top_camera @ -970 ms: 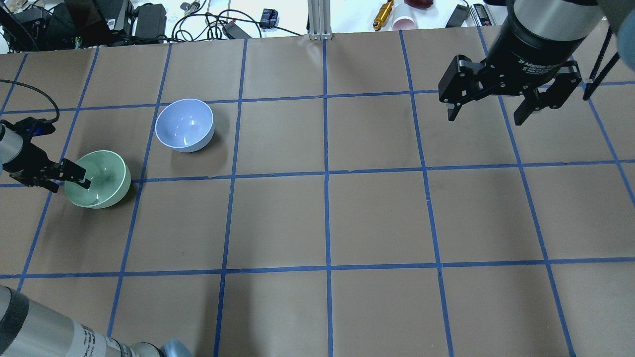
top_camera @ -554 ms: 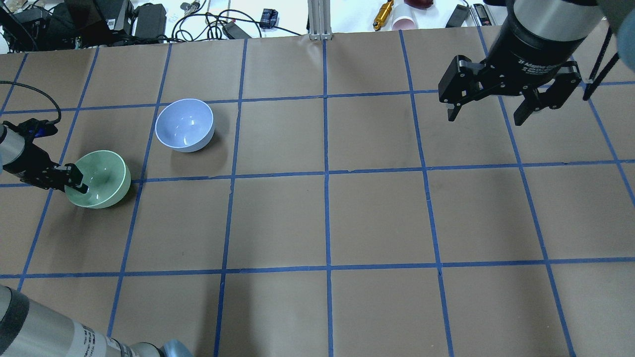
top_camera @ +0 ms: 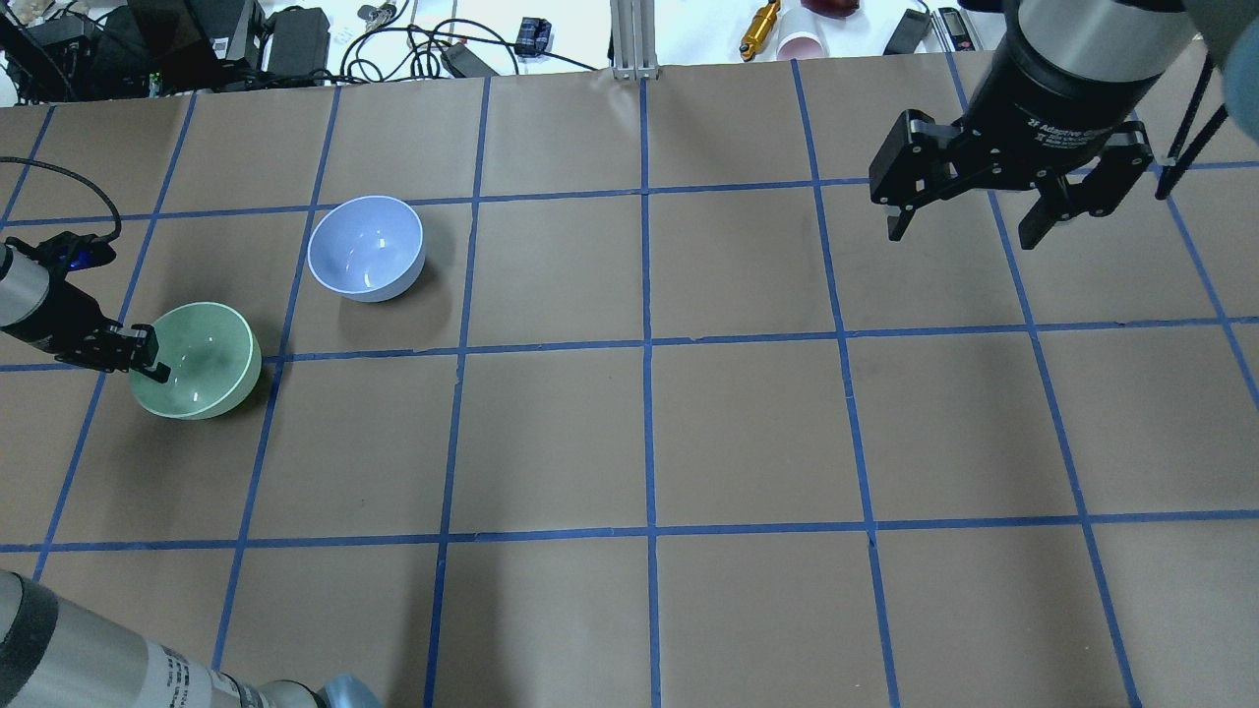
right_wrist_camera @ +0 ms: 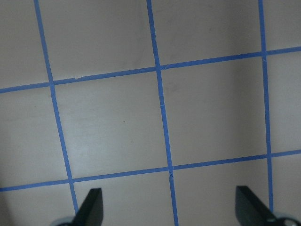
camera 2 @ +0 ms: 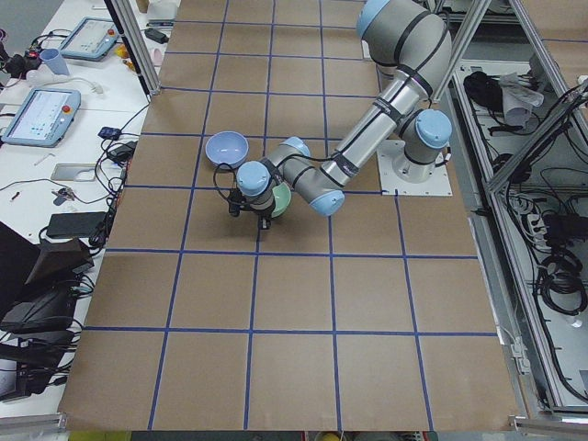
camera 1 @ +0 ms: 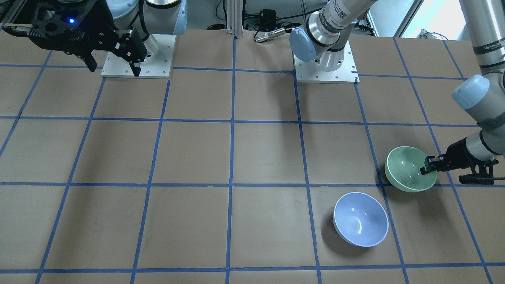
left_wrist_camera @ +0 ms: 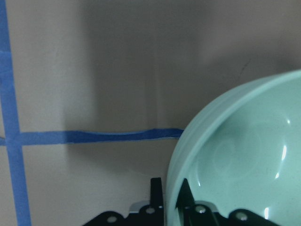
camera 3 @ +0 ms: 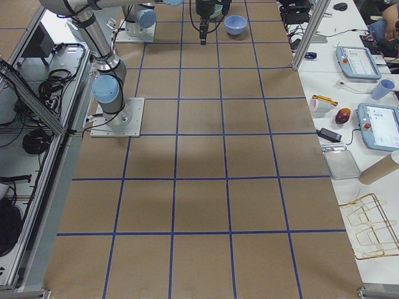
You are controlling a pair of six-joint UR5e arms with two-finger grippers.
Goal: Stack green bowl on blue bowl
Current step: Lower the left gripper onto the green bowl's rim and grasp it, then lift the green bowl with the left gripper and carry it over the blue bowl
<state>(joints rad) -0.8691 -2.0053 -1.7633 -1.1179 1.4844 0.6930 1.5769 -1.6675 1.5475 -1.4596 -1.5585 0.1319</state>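
The pale mint-green bowl (top_camera: 202, 362) sits on the table's left side; it also shows in the front-facing view (camera 1: 408, 167) and fills the right of the left wrist view (left_wrist_camera: 244, 160). My left gripper (top_camera: 149, 360) is shut on its near-left rim, one finger inside and one outside (left_wrist_camera: 172, 203). The periwinkle-blue bowl (top_camera: 366, 246) stands upright and empty one bowl's width farther back and to the right (camera 1: 361, 219). My right gripper (top_camera: 969, 228) hangs open and empty high over the far right of the table (right_wrist_camera: 174, 209).
The table is brown paper with a grid of blue tape lines (top_camera: 646, 344). Cables, power bricks and small tools (top_camera: 295, 39) lie beyond its far edge. The arm bases (camera 1: 325, 67) stand at the robot's side.
The left gripper's fingers have closed on the green bowl's rim. The bowl has shifted slightly toward the near side. The right arm has not moved.
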